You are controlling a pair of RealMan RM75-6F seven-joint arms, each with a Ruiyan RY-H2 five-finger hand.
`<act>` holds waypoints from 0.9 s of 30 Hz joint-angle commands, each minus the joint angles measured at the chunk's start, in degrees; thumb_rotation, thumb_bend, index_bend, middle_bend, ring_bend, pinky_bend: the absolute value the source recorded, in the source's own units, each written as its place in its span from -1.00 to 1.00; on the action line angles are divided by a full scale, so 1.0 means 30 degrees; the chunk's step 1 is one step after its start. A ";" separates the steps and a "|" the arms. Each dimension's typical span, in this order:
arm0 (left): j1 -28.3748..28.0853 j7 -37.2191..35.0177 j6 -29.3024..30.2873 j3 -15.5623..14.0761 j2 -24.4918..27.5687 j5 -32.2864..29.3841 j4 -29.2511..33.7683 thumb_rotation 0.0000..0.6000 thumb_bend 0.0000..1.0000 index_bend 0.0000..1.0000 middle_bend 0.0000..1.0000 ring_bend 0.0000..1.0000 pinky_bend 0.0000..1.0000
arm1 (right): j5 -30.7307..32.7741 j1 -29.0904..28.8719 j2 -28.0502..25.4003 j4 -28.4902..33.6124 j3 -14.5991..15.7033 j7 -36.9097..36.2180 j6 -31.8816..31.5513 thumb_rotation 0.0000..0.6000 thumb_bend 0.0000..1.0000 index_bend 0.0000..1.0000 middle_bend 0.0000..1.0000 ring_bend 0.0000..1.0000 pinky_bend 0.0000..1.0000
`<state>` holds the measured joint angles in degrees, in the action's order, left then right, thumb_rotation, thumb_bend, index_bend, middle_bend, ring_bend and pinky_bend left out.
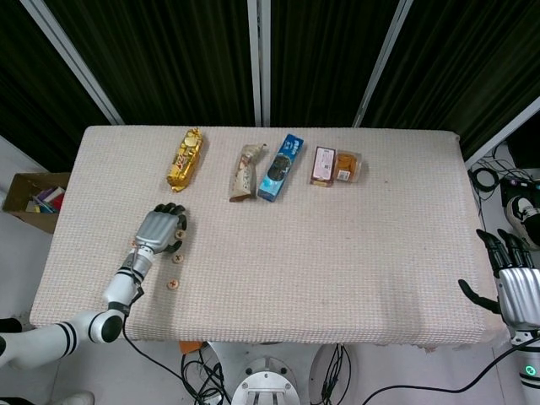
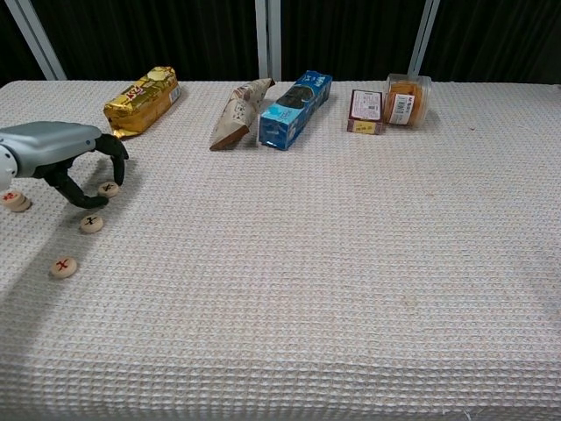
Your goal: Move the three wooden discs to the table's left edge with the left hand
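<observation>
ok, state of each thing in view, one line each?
left hand: fingers curled around the far disc, not lifted
middle disc: flat, untouched
near disc: flat, untouched
two discs at left edge: stacked
right hand: open, off the table's right side

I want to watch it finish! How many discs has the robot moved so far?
None of the three yet, it seems; two other discs are stacked at the far left. The left hand curls over the far disc; I cannot tell if it grips it. A middle disc and a nearest disc are left.
</observation>
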<state>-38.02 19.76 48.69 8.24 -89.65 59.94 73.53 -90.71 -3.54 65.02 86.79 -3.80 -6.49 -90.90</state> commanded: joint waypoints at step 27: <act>0.3988 -0.1972 0.4610 -0.1535 0.3077 0.1385 0.2738 1.00 -0.24 0.00 -0.66 -0.77 -0.69 | -0.0285 -0.0345 0.0108 0.0042 -0.0050 0.0104 0.0295 1.00 -0.70 -0.78 -0.63 -0.92 -0.75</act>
<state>-26.22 14.05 62.69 3.72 -80.11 64.16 82.08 -91.53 -4.56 65.36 86.89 -3.94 -6.20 -90.00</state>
